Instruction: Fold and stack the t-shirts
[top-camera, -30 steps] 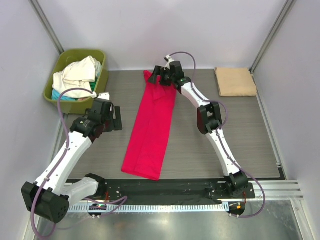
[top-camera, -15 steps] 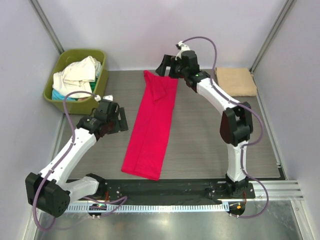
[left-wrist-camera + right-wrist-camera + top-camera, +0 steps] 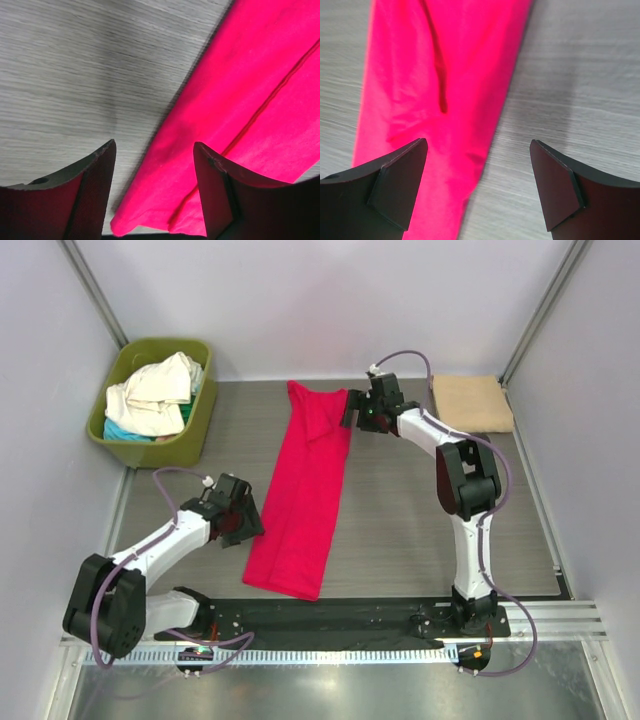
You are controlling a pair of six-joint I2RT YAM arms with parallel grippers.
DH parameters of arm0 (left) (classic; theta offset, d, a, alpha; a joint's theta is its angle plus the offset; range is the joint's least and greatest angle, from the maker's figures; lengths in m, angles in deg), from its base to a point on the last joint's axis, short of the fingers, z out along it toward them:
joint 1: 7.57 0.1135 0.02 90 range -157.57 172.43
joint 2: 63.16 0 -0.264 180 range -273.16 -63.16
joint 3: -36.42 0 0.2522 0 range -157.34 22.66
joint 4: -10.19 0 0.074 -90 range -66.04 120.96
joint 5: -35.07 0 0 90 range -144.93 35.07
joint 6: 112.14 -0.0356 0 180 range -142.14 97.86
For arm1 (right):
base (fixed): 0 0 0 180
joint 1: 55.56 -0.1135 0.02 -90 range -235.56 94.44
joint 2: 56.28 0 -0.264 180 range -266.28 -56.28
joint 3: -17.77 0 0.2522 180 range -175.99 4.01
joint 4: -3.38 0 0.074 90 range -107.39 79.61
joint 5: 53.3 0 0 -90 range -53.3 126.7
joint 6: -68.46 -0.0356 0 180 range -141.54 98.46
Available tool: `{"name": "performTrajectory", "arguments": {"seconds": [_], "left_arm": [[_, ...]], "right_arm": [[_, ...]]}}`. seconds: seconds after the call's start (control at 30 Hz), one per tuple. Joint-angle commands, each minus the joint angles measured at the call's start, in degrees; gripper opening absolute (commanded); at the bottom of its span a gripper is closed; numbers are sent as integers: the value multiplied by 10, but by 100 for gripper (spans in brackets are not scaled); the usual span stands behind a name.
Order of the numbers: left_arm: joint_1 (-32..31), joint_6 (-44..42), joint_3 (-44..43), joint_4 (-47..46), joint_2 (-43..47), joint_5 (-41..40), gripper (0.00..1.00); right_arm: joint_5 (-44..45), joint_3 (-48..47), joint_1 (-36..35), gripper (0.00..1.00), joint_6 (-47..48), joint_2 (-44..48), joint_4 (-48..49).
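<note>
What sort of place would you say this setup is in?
Probably a robotics lab test cell: plain walls with metal posts enclose a table, a left arm and a right arm are bolted to its near edge, and a red t-shirt lies spread for folding.

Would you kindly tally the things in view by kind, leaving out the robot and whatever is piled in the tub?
Shirts: 2 (red shirt, tan shirt)
Tubs: 1 (green tub)
Total: 3
</note>
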Motion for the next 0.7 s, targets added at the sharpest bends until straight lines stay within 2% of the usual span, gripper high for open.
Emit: {"name": "performTrajectory", "arguments": {"seconds": [0.0, 0.2, 0.3, 0.33, 0.43, 0.47, 0.67], "left_arm": [[-2, 26, 28, -63, 8, 23, 63], [-2, 44, 86, -89, 26, 34, 49], [-4, 49, 105, -105, 24, 43, 28], [-5, 51, 110, -110, 23, 61, 17], [-11, 69, 125, -128, 32, 81, 0], [-15, 74, 130, -130, 35, 85, 0], [-37, 105, 132, -132, 72, 99, 0]], "right_arm": [[-9, -40, -4, 88, 12, -22, 5], [-9, -104, -4, 81, 6, -98, -5], [0, -139, -4, 70, 7, -139, -15], [4, -154, -4, 58, 9, -157, -16], [19, -194, -1, 36, 15, -194, -21], [22, -210, 0, 33, 19, -205, -22], [12, -377, 6, 25, 49, -293, -41]]}}
